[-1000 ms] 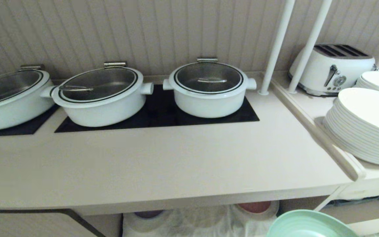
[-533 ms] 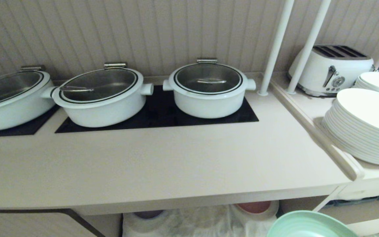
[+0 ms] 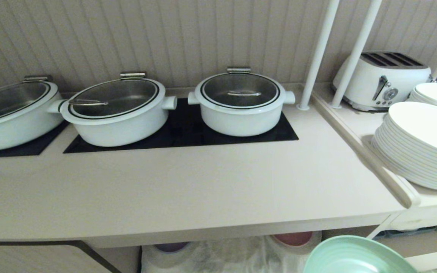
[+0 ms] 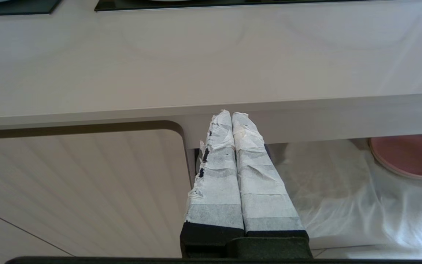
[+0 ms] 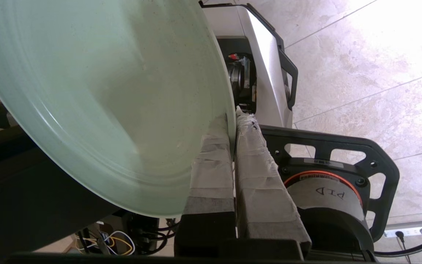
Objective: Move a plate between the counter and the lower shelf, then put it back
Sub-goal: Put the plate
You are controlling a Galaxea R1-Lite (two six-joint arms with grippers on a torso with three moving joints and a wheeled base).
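The right gripper (image 5: 233, 121) pinches the rim of the mint-green plate (image 5: 101, 106) between its paper-wrapped fingers (image 5: 211, 161), holding it in the air below and in front of the counter (image 3: 188, 189), at the right end near the side ledge. In the head view the plate (image 3: 355, 258) shows at the lower right, under the counter's front edge and beside the lower shelf (image 3: 226, 256), where a white gauzy cloth (image 4: 343, 190) lies under a pink plate (image 4: 408, 156) and a purple plate (image 3: 171, 247). The left gripper (image 4: 232, 117) hangs parked before the counter edge, its wrapped fingers pressed together on nothing. Three white lidded pots (image 3: 240, 102) stand on the black cooktop panels (image 3: 188, 132); stacked white plates (image 3: 423, 144) and a toaster (image 3: 383, 79) sit on the ledge.
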